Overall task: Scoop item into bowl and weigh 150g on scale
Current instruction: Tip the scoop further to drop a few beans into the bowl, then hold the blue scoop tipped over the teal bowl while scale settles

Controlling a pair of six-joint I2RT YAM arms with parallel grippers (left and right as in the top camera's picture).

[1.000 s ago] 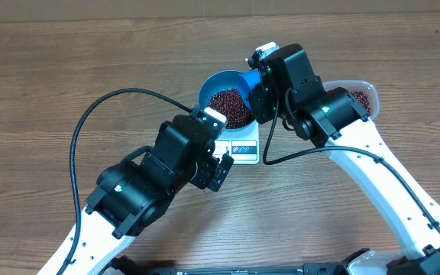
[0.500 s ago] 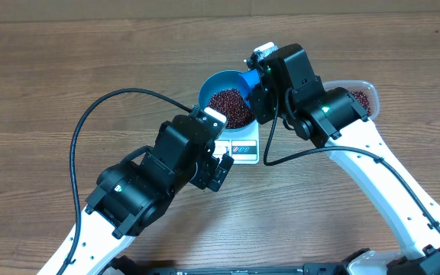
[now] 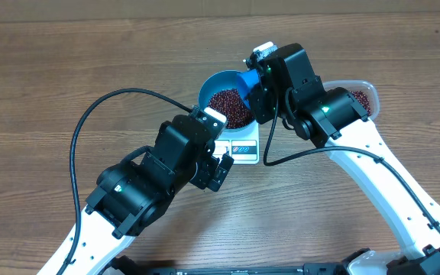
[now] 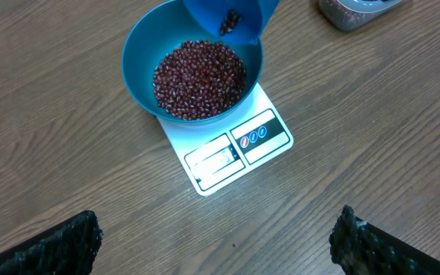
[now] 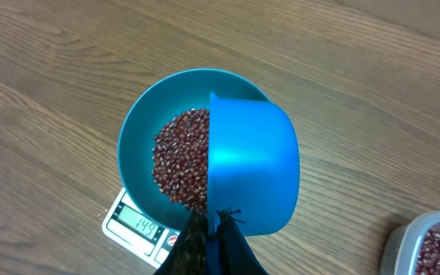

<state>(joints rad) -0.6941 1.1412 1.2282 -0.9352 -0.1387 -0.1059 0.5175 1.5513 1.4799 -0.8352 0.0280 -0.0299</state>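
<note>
The blue bowl (image 3: pixel 214 85) sits on the white scale (image 3: pixel 243 149), holding a heap of dark red beans (image 3: pixel 230 107). My right gripper (image 5: pixel 214 229) is shut on the handle of a small blue scoop (image 5: pixel 250 164), which is tipped on its side over the bowl's right rim (image 5: pixel 140 114). A few beans (image 4: pixel 230 19) lie at the scoop's lip. The scale's display (image 5: pixel 145 225) reads 149. My left gripper (image 4: pixel 216 241) is open over bare table in front of the scale (image 4: pixel 235 149), holding nothing.
A clear plastic tub (image 3: pixel 361 98) with more beans stands right of the scale, partly under my right arm. A black cable loops across the table to the left of my left arm (image 3: pixel 140 191).
</note>
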